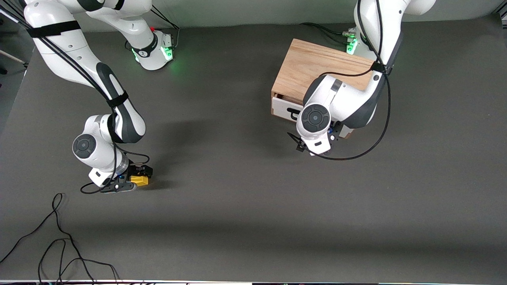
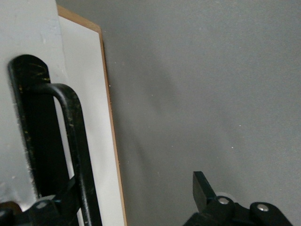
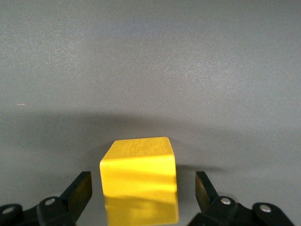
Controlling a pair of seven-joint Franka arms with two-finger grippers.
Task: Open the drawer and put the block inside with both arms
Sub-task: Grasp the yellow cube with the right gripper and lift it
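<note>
The yellow block (image 1: 140, 181) rests on the grey table toward the right arm's end. My right gripper (image 1: 135, 179) is down at the table and open, one finger on each side of the block (image 3: 139, 181) with a gap on both sides. The light-wood cabinet (image 1: 313, 67) stands toward the left arm's end, its drawer's white front panel (image 1: 282, 107) about flush. My left gripper (image 2: 136, 190) is open in front of that panel (image 2: 84, 94), with the black bar handle (image 2: 77, 141) just inside one finger. In the front view it shows just left of the left wrist.
Loose black cables (image 1: 59, 241) lie on the dark grey table (image 1: 237, 190) near the front camera at the right arm's end. The left arm's cable (image 1: 376, 138) loops beside the cabinet. Both arm bases stand along the table edge farthest from the front camera.
</note>
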